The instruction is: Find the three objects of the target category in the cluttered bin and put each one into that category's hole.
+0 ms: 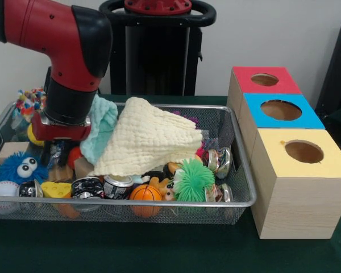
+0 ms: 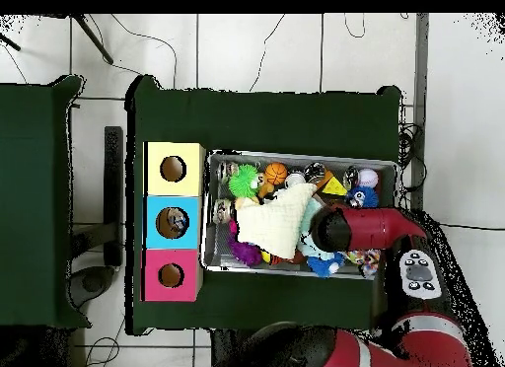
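Note:
The silver wire-mesh bin stands on the green table, full of clutter. A pale yellow cloth and a mint cloth lie heaped over its middle. My gripper reaches down into the bin's left part, among an orange ball and dark items; its tips are hidden. Three wooden boxes stand right of the bin, with a red top, a blue top and a yellow top, each with a round hole. In the overhead view my arm covers the gripper over the bin.
Along the bin's front lie a blue fuzzy toy with eyes, a baseball, a cheese wedge, crushed cans, a small basketball and a green spiky ball. A colourful pom ball sits at the back left.

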Robot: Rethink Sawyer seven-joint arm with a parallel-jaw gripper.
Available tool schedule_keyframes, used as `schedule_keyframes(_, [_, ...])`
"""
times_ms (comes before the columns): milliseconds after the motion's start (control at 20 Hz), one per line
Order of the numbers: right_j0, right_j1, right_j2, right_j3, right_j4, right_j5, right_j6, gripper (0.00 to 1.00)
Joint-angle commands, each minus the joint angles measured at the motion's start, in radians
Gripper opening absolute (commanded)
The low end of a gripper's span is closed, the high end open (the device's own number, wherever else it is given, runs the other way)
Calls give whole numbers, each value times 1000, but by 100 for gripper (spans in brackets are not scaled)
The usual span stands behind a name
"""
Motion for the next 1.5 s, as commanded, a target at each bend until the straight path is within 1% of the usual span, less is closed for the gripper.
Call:
schedule_keyframes(50, [23,92,-26,-6,28,3,209,0])
schedule_keyframes(500, [22,95,-28,-15,41,12,185,0])
schedule_keyframes(600, [10,90,-11,-11,41,-5,171,0])
schedule_keyframes(700, [-8,81,12,-1,43,4,144,0])
schedule_keyframes(800, [-17,71,18,9,46,20,130,0])
schedule_keyframes(900, [-3,65,1,0,31,-8,141,0])
schedule_keyframes(950, [2,67,-8,-6,33,6,144,0])
schedule_keyframes(1000, [3,67,-10,-5,28,-13,150,100])
schedule_keyframes(1250, [-10,61,6,6,26,-20,136,100])
schedule_keyframes(1400, [-31,54,33,19,25,-32,116,100])
schedule_keyframes(1500, [-32,51,36,15,23,-32,111,100])
